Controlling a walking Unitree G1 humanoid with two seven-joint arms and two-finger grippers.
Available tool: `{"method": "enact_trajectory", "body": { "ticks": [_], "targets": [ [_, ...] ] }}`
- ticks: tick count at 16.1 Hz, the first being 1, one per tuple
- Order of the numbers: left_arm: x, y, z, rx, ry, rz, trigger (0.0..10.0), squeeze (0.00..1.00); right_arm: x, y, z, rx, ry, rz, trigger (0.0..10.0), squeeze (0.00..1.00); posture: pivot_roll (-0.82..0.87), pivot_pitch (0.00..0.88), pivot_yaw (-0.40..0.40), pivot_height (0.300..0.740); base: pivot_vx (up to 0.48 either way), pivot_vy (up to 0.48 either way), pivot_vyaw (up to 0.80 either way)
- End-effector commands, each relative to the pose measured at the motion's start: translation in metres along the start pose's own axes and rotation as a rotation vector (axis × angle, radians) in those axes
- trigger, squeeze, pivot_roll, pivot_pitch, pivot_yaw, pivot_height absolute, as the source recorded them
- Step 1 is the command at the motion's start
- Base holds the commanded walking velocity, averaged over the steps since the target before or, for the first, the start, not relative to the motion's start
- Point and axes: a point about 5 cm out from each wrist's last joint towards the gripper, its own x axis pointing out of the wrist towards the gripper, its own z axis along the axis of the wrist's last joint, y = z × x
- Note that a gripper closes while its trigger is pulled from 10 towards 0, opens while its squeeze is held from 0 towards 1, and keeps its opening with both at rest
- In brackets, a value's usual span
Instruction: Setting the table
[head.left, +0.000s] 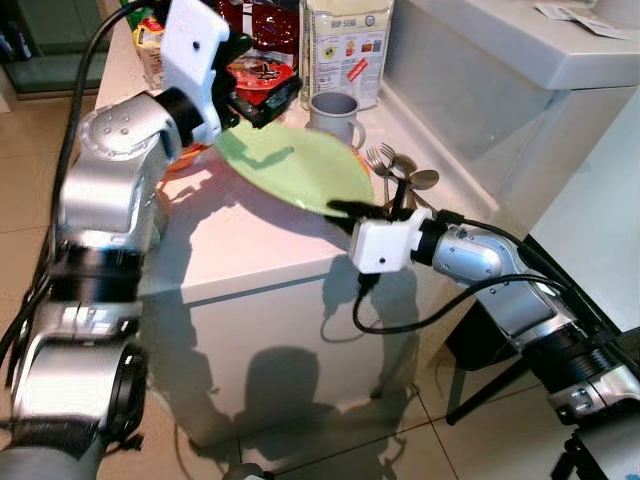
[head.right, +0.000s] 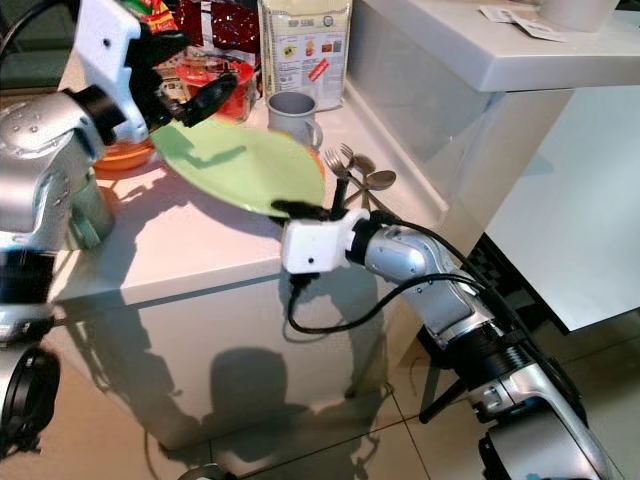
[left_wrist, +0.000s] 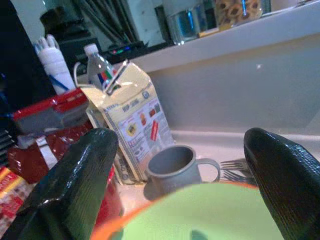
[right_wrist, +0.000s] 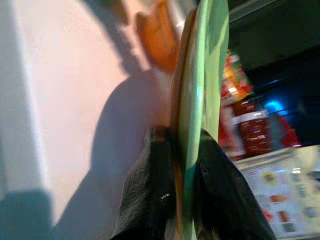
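A light green plate (head.left: 295, 165) with an orange rim under it hangs tilted just above the white counter (head.left: 250, 240). My right gripper (head.left: 350, 210) is shut on its near right edge. In the right wrist view both fingers (right_wrist: 145, 195) pinch the plate's rim (right_wrist: 192, 125) edge-on. My left gripper (head.left: 255, 95) is open at the plate's far left edge, and its two fingers (left_wrist: 75, 185) stand wide apart above the green surface (left_wrist: 210, 215).
A grey mug (head.left: 335, 112) stands behind the plate, with forks and spoons (head.left: 395, 170) lying to its right. A printed carton (head.left: 347, 45) and red packets (head.left: 265, 40) line the back. An orange bowl (head.right: 125, 155) sits at the left. A raised white ledge (head.left: 520, 60) borders the right.
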Motion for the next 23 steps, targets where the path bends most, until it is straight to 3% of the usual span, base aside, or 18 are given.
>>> {"method": "enact_trajectory", "body": {
  "ticks": [1,5,9,10,11,16,17,23],
  "targets": [
    [-0.005,0.000,0.006,-0.005,-0.016,0.015,10.0,0.00,-0.006,-0.022,0.011,-0.037,-0.052,-0.135,0.0,0.00,0.04,0.000,-0.015,0.740,0.000,0.000,0.00],
    [-0.016,-0.010,0.000,-0.033,0.014,0.042,10.0,0.00,-0.004,0.006,0.008,-0.040,-0.040,-0.009,0.0,0.00,0.05,0.000,-0.019,0.740,0.000,0.000,0.00],
    [-0.018,-0.024,0.000,-0.026,0.048,-0.006,10.0,0.00,-0.002,0.017,0.001,-0.039,0.002,0.069,0.0,0.00,0.06,0.000,-0.016,0.740,0.000,0.000,0.00],
    [-0.018,-0.030,-0.003,0.005,0.070,-0.042,10.0,0.00,0.000,0.018,-0.003,-0.071,0.028,0.092,6.2,0.00,0.05,0.000,-0.011,0.740,0.000,0.000,0.00],
    [-0.017,-0.032,-0.004,0.009,0.075,-0.047,10.0,0.00,0.001,0.016,-0.005,-0.081,0.047,0.096,10.0,0.00,0.05,0.000,-0.011,0.740,0.000,0.000,0.00],
    [-0.017,-0.035,-0.002,-0.001,0.083,-0.056,10.0,0.00,0.008,0.011,-0.015,-0.067,0.092,0.148,10.0,0.00,0.05,0.000,-0.009,0.740,0.000,0.000,0.00],
    [-0.018,-0.036,-0.001,-0.004,0.087,-0.072,10.0,0.00,0.009,0.009,-0.016,-0.051,0.092,0.150,10.0,1.00,0.05,0.000,-0.007,0.740,0.000,0.000,0.00],
    [-0.026,-0.036,-0.005,0.006,0.126,-0.084,10.0,0.00,0.013,0.004,-0.012,0.045,0.023,0.173,10.0,1.00,0.05,0.000,-0.013,0.740,0.000,0.000,0.00]
  ]
}}
